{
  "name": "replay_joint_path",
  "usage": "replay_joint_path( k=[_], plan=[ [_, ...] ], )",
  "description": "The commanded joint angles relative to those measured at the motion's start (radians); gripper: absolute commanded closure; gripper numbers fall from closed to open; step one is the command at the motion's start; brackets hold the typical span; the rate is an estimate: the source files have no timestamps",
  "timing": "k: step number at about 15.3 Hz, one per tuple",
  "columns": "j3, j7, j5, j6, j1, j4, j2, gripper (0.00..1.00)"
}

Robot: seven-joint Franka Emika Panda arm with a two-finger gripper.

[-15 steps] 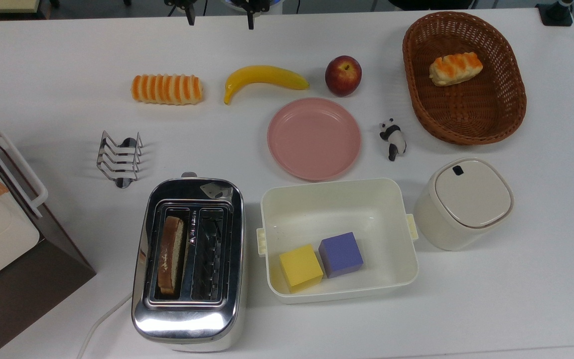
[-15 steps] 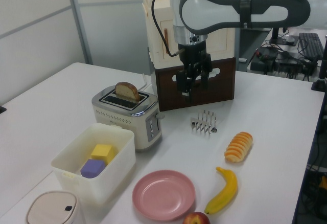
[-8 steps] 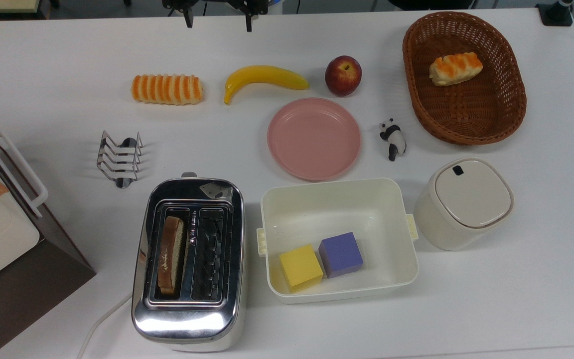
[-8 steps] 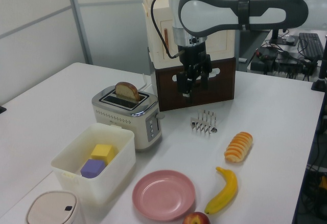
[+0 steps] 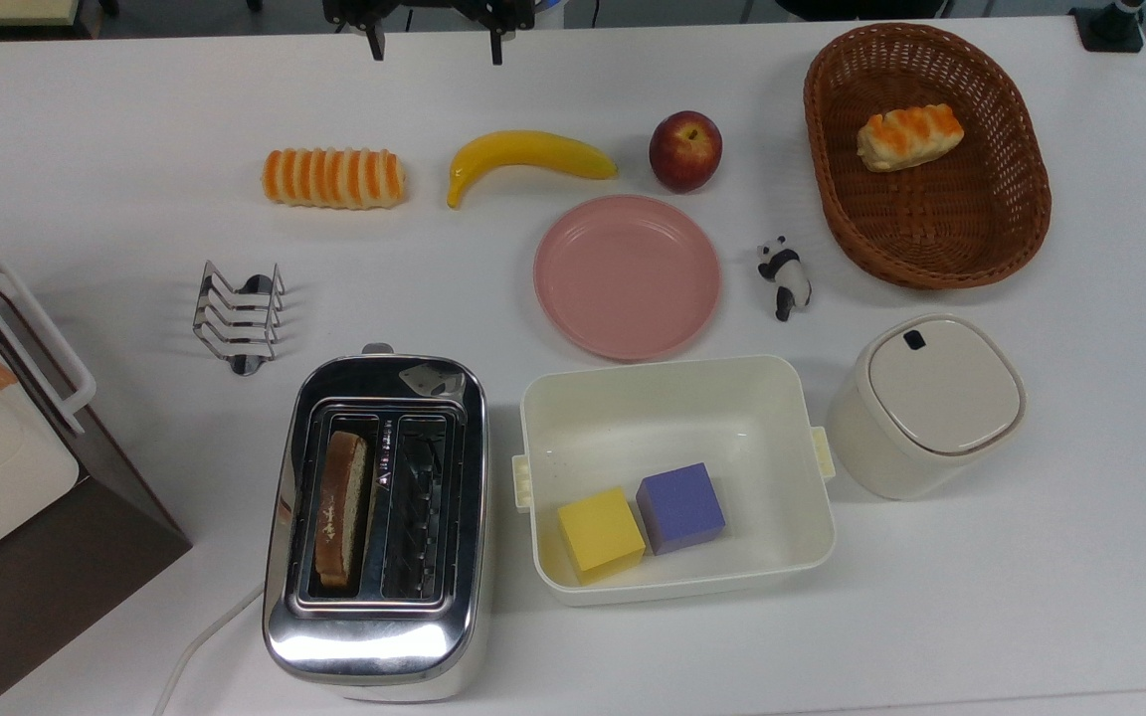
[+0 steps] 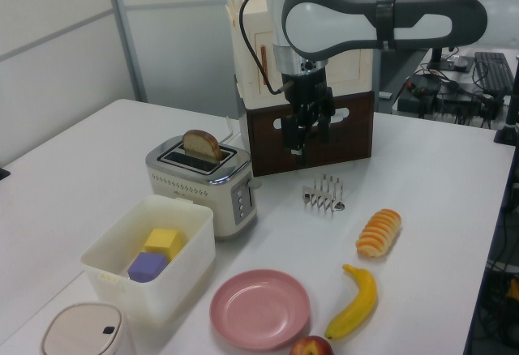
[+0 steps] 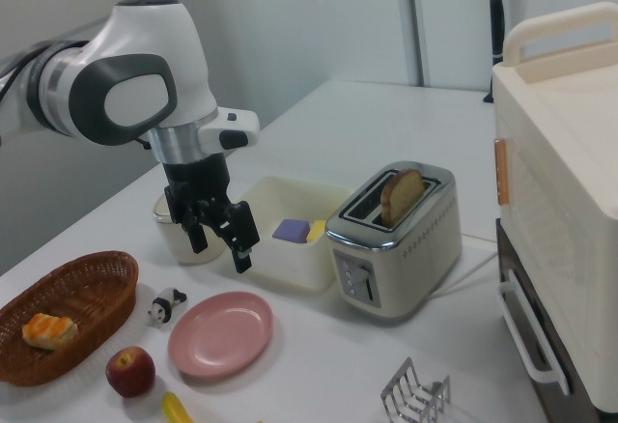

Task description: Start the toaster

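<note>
Chrome toaster (image 7: 391, 239) buttons show in right view.

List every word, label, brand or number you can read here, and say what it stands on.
No text can be read.
Toaster: the buttons on its end panel bear marks too small to read.
Toaster top: a small print line between the slots, too small to read.

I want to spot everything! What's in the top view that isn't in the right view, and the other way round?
Top view's extra: the striped roll. Right view's extras: the robot arm and the toaster's buttons. Both share the toaster, toast, plate, panda, apple and basket.
</note>
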Motion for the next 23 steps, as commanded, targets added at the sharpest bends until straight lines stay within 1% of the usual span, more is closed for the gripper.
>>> replay_joint_path(
  k=[1, 2, 4, 5, 7, 8, 9, 10, 11, 12, 14, 16, 18, 21, 23],
  plan=[
    [-0.006, -0.026, -0.011, -0.004, 0.01, 0.0, -0.001, 0.0],
    [-0.006, -0.026, -0.011, -0.004, 0.01, 0.0, -0.001, 0.0],
    [-0.006, -0.039, -0.011, -0.004, 0.01, 0.0, -0.001, 0.18],
    [-0.006, -0.055, -0.008, -0.004, 0.007, 0.0, -0.001, 0.29],
    [-0.007, -0.059, 0.007, 0.012, -0.007, 0.006, 0.004, 0.7],
    [-0.009, -0.064, 0.012, 0.052, -0.016, 0.009, 0.011, 0.86],
    [-0.009, -0.075, 0.021, 0.102, -0.021, 0.009, 0.019, 0.93],
    [-0.009, -0.079, 0.029, 0.148, -0.027, 0.009, 0.028, 0.95],
    [-0.01, -0.079, 0.029, 0.184, -0.031, 0.012, 0.046, 0.99],
    [-0.01, -0.081, 0.027, 0.212, -0.033, 0.027, 0.069, 1.0],
    [-0.01, -0.082, 0.023, 0.258, -0.036, 0.064, 0.135, 1.0],
    [-0.012, -0.082, 0.018, 0.307, -0.056, 0.091, 0.195, 1.0],
    [-0.012, -0.082, 0.012, 0.357, -0.061, 0.098, 0.238, 1.0],
    [-0.012, -0.076, 0.013, 0.498, -0.071, 0.099, 0.318, 1.0],
    [-0.012, -0.078, 0.012, 0.548, -0.073, 0.104, 0.362, 1.0]
  ],
)
